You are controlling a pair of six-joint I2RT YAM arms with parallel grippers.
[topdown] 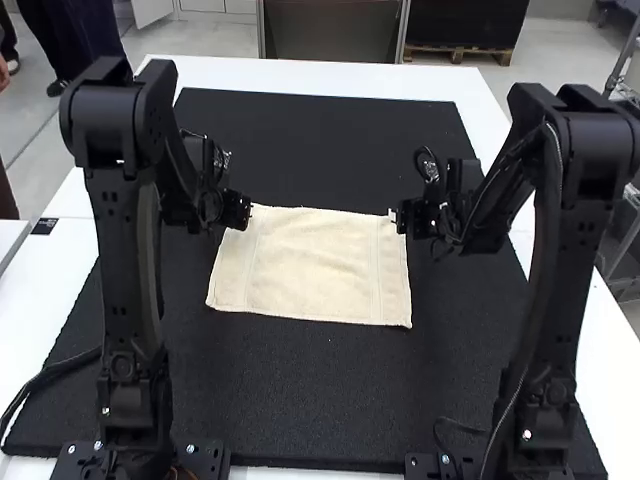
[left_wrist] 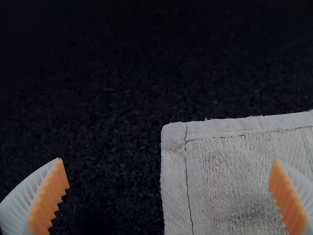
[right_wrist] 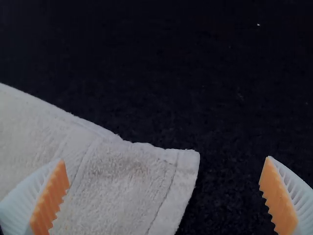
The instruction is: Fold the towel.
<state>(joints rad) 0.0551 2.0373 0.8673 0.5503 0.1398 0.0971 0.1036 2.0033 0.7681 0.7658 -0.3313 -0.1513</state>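
White table (topdown: 330,77) mostly covered by black mat (topdown: 300,410); cream terry towel (topdown: 320,270) spread unfolded on mat; left gripper (topdown: 246,209) and right gripper (topdown: 396,217) opened wide at towel's far corners, nothing gripped by either

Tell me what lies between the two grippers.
In the high view, the far edge of the spread towel runs between the left gripper and right gripper.

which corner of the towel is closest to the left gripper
The far left corner; the far right one is by the right gripper, and the two near ones lie away from both.
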